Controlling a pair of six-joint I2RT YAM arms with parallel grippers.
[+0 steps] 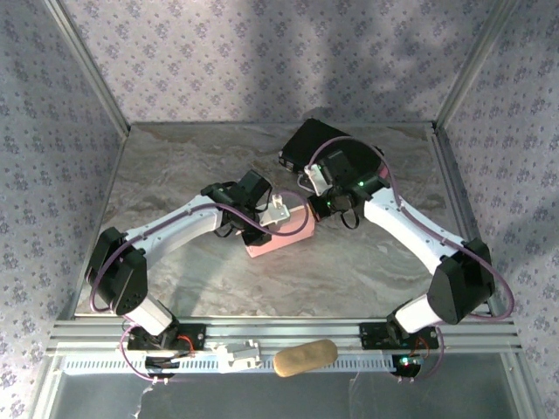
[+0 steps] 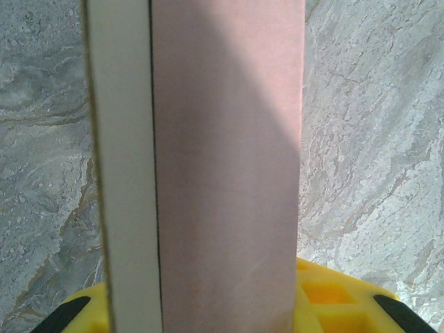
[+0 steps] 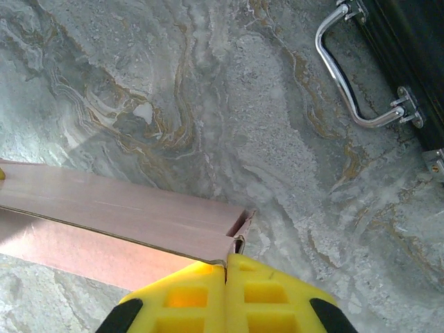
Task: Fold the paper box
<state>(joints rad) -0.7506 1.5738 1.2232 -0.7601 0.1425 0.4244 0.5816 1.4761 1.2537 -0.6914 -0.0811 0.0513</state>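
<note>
The paper box [image 1: 281, 237] is held up above the desk [image 1: 175, 175], just nearer the arm bases than the black case [image 1: 307, 144]. The left tool [image 2: 201, 305] is pinching it across its width. The right tool [image 3: 226, 262] is pressing its fingers together at the box corner nearest the case.

Pale pink paper box [image 3: 125, 215], grey ochre-veined marbled table [image 3: 208, 104], black case [image 3: 409, 41], yellow right tool [image 3: 226, 267]
</note>
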